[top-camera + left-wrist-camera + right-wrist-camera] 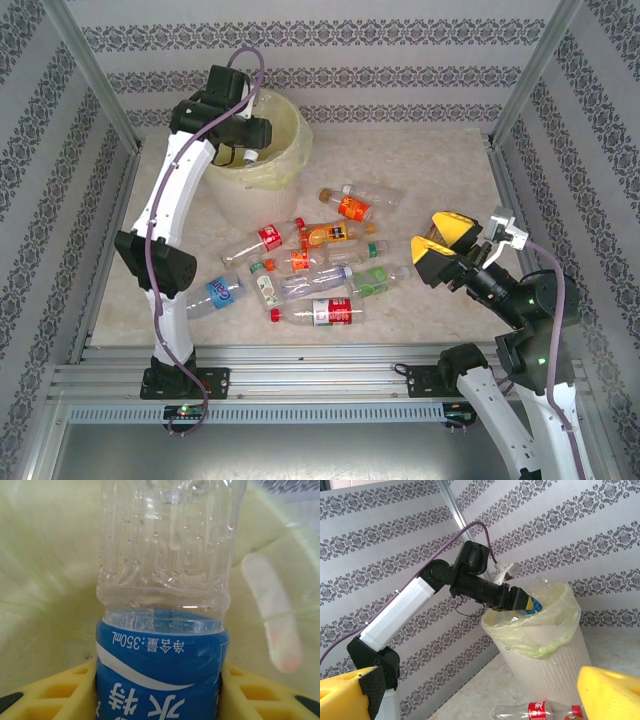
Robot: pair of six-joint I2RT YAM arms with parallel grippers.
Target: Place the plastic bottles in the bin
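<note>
Over bin [290, 135] mouth: blue-label bottle [165, 650] is clamped betw. the yellow fingers [55, 692] of left gripper [162, 700]. Jaws are narrow and pressed on both sides of the label. Bottle's far end is cut off by frame top in wrist view, and the label's lower part by frame bottom, so cap isn't visible. From right wrist cam just a bit of blue label [534, 606] pokes past the gripper tip [520, 601] above the bin rim [540, 647]. Can't tell how far the clear body reaches in. In top view the arm covers most of the bottle and most of the left gripper [245, 150].

Pale yellow bag liner [45, 555] is blurred behind the bottle. Pale shape w/ pinkish end [275, 625] on the right, can't tell what it is.

Rest of bottles [310, 265] lie in a loose pile mid-table [440, 170], approx. 10, some overlapping so exact count is unclear. One red-label bottle [537, 711] is cut off at the bottom of right wrist view.

Right gripper [445, 245] hangs right of the pile w/ jaws wide apart, nothing betw. them, touching nothing. In its own cam just the yellow finger corners [610, 692] show.
</note>
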